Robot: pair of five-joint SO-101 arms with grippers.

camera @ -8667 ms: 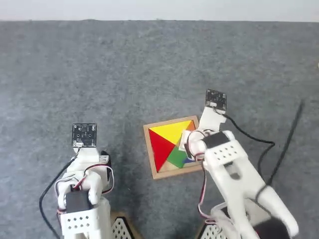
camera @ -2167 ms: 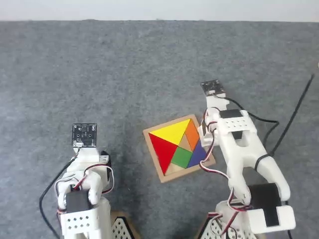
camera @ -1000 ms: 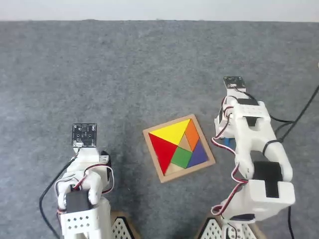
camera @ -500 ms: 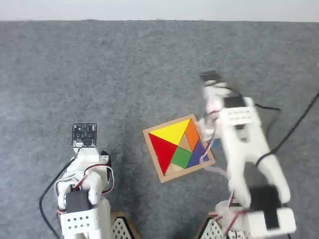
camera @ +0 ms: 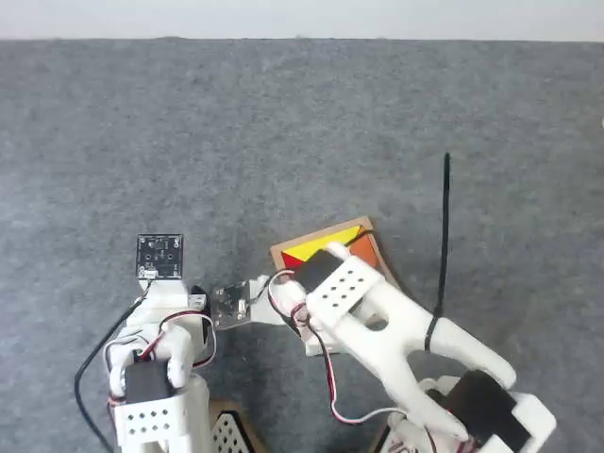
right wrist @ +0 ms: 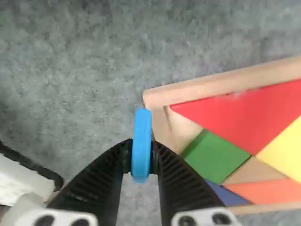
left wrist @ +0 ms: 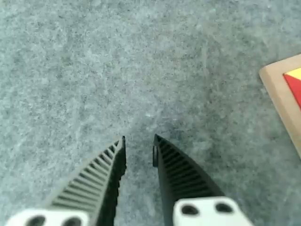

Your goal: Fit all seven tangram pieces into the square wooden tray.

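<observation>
The square wooden tray lies mid-table, mostly covered by my right arm, which stretches across it; a yellow piece and an orange piece show beyond the arm. In the right wrist view my right gripper is shut on a small blue piece, held on edge just outside a tray corner. Beside that corner lie a red triangle and a green square, with a bare wooden gap between corner and green. My left gripper hovers over carpet, open by a narrow gap, holding nothing.
Grey carpet covers the table. My left arm sits folded at the front left, with the tray's edge off to one side of its gripper. A black cable rises to the right of the tray.
My right arm has swung from the tray's right side across it to its left front corner, carrying the blue piece. The left arm and tray have stayed put.
</observation>
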